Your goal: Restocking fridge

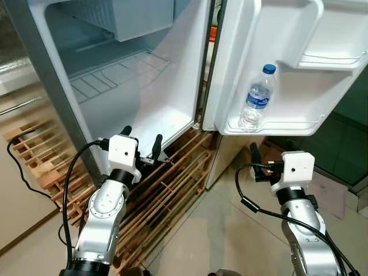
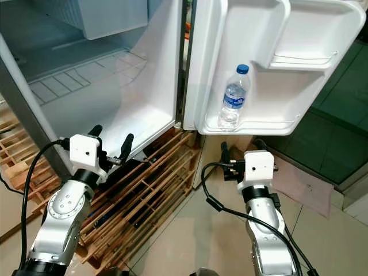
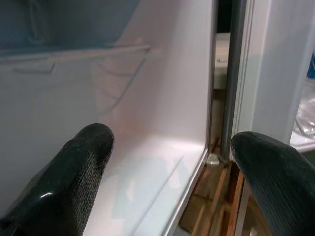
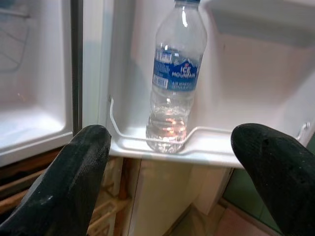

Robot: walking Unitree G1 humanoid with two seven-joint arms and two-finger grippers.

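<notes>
One bottle (image 4: 173, 78) stands upright behind the door shelf (image 1: 287, 127) rail; both grippers, left (image 1: 141, 144) and right (image 2: 238, 155), hover spread and empty.

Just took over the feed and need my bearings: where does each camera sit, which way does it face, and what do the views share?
Left eye: on the head, looking down at the open fridge, door shelf and bottle; both arms, left gripper, right gripper.
Right eye: same scene.
Left wrist: along its open fingers into the fridge's lower corner.
Right wrist: along its open fingers at the bottle.
Shared: all four show the bottle, the left wrist barely.
</notes>
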